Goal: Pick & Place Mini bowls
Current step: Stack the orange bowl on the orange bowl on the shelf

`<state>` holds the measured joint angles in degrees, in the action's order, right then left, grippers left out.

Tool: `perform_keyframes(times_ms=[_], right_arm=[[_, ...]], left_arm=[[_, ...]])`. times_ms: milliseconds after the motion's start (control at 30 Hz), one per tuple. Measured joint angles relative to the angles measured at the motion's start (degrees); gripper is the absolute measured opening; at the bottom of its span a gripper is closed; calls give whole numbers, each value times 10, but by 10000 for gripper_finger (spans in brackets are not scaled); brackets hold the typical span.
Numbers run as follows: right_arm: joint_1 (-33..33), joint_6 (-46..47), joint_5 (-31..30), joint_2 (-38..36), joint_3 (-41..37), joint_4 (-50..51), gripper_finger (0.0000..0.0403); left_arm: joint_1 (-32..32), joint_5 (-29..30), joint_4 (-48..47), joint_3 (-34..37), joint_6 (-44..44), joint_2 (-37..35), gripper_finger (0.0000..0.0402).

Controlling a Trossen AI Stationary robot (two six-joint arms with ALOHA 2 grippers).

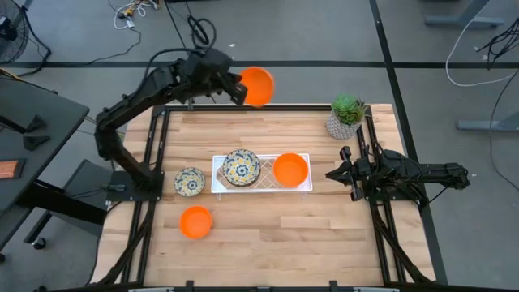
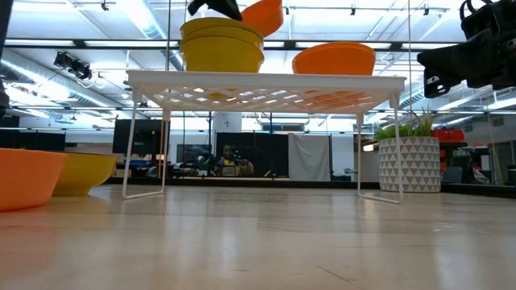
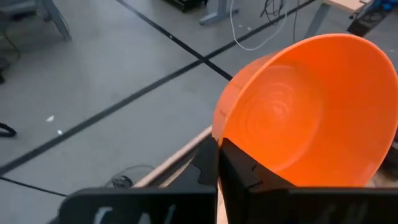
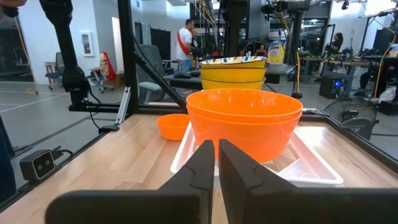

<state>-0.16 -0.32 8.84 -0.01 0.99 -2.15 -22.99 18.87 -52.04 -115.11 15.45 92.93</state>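
We are pinching an orange bowl (image 1: pixel 258 86) by its rim, left fingers (image 3: pixel 239 180) clamped, beyond the counter (image 1: pixel 268 235) edge (risking a floor drop); right fingers (image 4: pixel 208 165) together.

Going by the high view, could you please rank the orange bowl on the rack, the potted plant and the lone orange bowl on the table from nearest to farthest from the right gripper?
From the right gripper, parked at the table's right edge:
1. Orange bowl on the rack, just left of the fingertips, on the white rack.
2. Potted plant, at the far right corner.
3. Lone orange bowl, front left on the table.
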Motion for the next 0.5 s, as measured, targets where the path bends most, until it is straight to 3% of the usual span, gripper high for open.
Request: perform_keyframes(times_ms=[200, 500], right_arm=[[0, 0, 0, 0, 0, 0, 27], [0, 0, 0, 0, 0, 0, 27]], left_arm=[[8, 28, -1, -45, -16, 43, 2], [5, 102, 18, -49, -58, 54, 2]])
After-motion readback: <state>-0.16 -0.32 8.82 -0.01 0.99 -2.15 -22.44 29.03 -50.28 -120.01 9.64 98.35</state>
